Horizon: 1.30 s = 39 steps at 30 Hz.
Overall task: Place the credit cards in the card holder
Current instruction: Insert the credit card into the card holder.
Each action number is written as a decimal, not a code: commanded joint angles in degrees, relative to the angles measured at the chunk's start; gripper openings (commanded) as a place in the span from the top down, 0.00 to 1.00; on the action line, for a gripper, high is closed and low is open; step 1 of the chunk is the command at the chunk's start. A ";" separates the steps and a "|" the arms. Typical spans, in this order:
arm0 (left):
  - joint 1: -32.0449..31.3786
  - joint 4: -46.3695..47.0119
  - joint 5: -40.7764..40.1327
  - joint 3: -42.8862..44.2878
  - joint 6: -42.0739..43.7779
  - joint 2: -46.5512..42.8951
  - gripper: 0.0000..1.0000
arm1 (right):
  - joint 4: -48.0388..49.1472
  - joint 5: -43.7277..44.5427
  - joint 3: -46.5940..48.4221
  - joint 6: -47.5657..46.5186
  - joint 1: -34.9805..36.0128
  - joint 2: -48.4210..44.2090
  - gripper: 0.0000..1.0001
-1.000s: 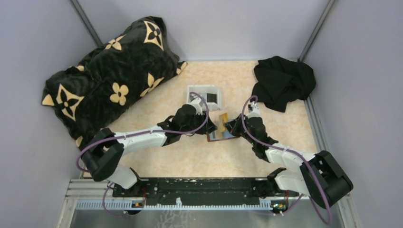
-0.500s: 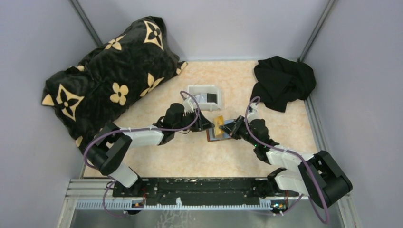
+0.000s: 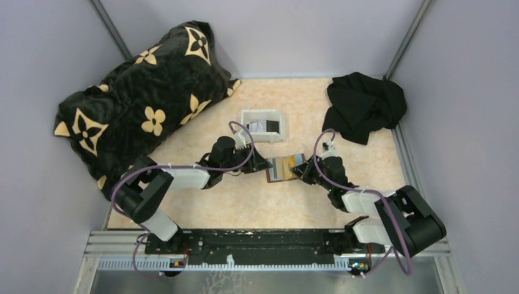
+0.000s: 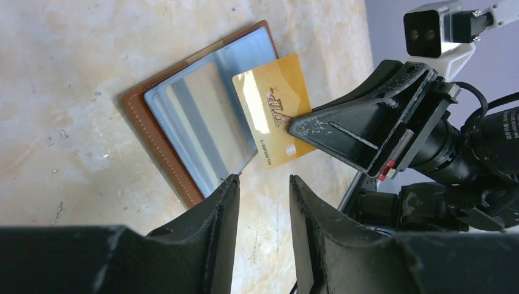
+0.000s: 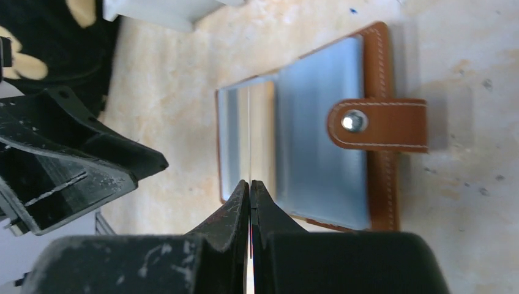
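Note:
The card holder (image 3: 297, 162) (image 4: 138, 116) (image 5: 379, 159), brown leather with clear pockets, lies open on the table. A gold credit card (image 4: 269, 101) (image 3: 283, 165) is in my right gripper (image 3: 302, 173) (image 4: 294, 127) (image 5: 250, 182), which is shut on its edge. The card's far end overlaps a clear pocket; whether it is inside cannot be told. My left gripper (image 3: 260, 164) (image 4: 263, 180) (image 5: 156, 165) is open and holds nothing, just left of the holder. A grey card (image 3: 257, 127) and a black card (image 3: 273, 127) lie in the white tray.
The white tray (image 3: 248, 116) (image 5: 159, 9) stands just behind the holder. A black pillow with gold flowers (image 3: 141, 92) fills the back left. A black cloth (image 3: 364, 104) lies at the back right. Grey walls close in both sides.
My left gripper has come down a little, by the holder's left edge. The right gripper has come down with the gold card, which now lies flatter against the holder.

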 commanded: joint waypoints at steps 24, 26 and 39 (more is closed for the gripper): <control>0.09 -2.37 0.58 3.63 -2.24 11.57 0.62 | 7.94 0.49 -0.03 -5.69 -1.59 6.72 1.00; 0.00 -2.65 0.71 4.11 -2.32 12.22 0.63 | 8.22 0.25 0.06 -5.82 -1.58 7.19 1.00; -0.09 -4.91 0.52 5.39 -1.84 14.39 0.66 | 11.09 -1.24 0.75 -6.40 -1.64 9.95 1.00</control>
